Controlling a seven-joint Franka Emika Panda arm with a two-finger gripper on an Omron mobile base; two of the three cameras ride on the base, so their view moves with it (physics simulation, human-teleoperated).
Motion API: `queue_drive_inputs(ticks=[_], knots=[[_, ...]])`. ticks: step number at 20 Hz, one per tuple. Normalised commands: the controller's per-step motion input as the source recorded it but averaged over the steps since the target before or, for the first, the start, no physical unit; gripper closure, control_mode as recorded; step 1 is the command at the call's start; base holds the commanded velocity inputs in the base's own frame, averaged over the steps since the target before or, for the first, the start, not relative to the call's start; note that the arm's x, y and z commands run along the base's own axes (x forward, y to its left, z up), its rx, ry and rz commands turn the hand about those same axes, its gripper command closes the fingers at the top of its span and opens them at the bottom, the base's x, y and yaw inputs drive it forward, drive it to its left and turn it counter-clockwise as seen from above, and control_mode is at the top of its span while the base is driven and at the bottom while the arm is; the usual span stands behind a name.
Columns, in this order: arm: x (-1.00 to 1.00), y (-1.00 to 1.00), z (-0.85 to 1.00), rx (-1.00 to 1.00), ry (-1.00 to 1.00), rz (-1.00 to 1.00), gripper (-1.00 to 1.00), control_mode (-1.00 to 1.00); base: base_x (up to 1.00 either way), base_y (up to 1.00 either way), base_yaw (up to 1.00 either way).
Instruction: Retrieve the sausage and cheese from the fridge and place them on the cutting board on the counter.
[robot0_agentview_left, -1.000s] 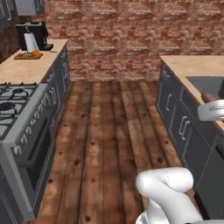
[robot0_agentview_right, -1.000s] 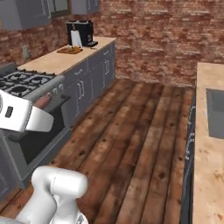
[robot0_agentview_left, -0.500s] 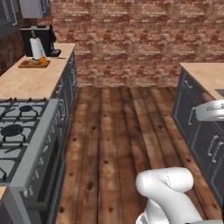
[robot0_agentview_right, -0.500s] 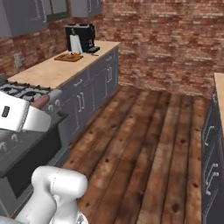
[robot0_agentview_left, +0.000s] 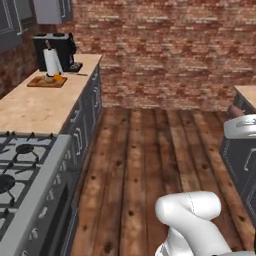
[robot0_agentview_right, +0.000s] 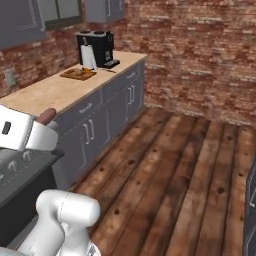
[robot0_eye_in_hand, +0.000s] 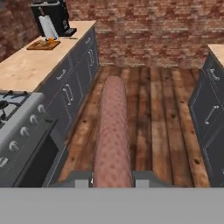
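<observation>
Both tool (robot0_eye_in_hand: 112, 178) fingers clamp narrowly on the sausage (robot0_eye_in_hand: 113, 135).

- A black coffee machine (robot0_agentview_left: 59, 49) stands at the upper left of the left base view, against the red brick wall (robot0_agentview_left: 165, 50).
- A white paper towel roll (robot0_agentview_left: 51, 62) stands upright just in front of it.
- A grey gas stove (robot0_agentview_left: 22, 185) with dark burners fills the lower left.
- Grey wall cupboards (robot0_agentview_right: 30, 17) hang at the upper left of the right base view.
- A wall socket, perhaps, (robot0_agentview_right: 9, 77) shows small beneath them.
- Dark wooden floor planks (robot0_agentview_left: 150, 160) run up the middle.
</observation>
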Motion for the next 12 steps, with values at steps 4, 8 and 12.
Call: queue_drive_inputs(ticks=[4,8,12], knots=[[0.0,0.0,0.0,0.0,0.0,0.0,1.0,1.0,1.0,0.0,0.24],[0.0,0.0,0.0,0.0,0.0,0.0,1.0,1.0,1.0,0.0,0.29],[0.0,0.0,0.0,0.0,0.0,0.0,1.0,1.0,1.0,0.0,0.4]])
